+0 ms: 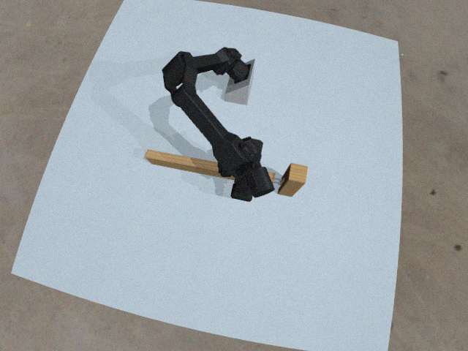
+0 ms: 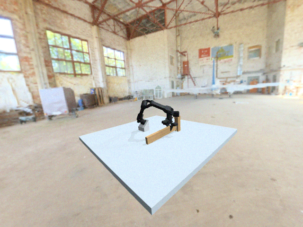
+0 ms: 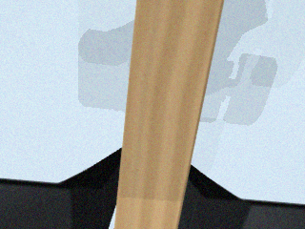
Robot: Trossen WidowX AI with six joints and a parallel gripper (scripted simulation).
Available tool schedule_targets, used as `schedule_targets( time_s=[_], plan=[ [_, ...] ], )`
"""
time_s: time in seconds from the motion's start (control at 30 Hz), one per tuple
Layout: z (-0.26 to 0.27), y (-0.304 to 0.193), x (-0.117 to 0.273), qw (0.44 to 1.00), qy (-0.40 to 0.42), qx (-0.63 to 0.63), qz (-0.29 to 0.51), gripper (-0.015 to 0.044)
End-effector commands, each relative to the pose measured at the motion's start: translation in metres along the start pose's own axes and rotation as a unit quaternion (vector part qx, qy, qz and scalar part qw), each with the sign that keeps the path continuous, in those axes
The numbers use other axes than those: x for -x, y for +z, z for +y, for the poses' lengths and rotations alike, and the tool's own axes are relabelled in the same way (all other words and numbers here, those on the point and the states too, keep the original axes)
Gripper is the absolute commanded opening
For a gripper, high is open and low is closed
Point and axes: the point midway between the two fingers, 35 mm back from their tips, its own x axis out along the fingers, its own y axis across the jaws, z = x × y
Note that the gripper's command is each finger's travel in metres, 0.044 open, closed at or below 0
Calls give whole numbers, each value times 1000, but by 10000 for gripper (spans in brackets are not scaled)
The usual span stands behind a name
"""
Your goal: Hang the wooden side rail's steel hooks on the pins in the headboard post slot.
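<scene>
While the hand (image 1: 252, 185) (image 2: 173, 127) (image 3: 148, 153) is pinching the wooden rail (image 1: 181, 163) (image 2: 159, 136) (image 3: 167, 95), the rail runs right between its two dark fingers, one on each side, pretty snug from the wrist view. The grip sits near the post end of the rail, so a long stretch of wood sticks out the other way. From above, the wrist part of the black arm (image 1: 202, 117) (image 2: 159, 106) covers a good chunk of the rail around there.

Just past the hand, the rail's short end pokes out, and a bit of steel hook hardware (image 1: 277, 180) shows between it and the headboard post (image 1: 298, 173) (image 2: 179, 123). The hooks reach the slotted side of the post, but they're too small and shadowed to tell whether they're sitting on the pins. The post itself stands upright on the pale blue bench (image 1: 211, 264) (image 2: 156, 166).

Going the other way, the far end of the rail is down low by the bench, well apart from the post; can't really tell if it's touching. The rail's on its narrow edge, tall side up.

Farther out, the arm bends up and over, then back down to a grey wedge-shaped base (image 1: 241, 96) (image 2: 146, 126), also on the bench. Shadows fall across the bench around the rail and arm.
</scene>
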Motion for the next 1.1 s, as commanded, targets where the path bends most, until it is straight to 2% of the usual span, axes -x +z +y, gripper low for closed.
schedule_targets(
  time_s=[0.0,1.07],
  plan=[
    [1,-3,4,1000,4,2,2,0],
    [0,-7,4,1000,4,2,2,0]
  ],
)
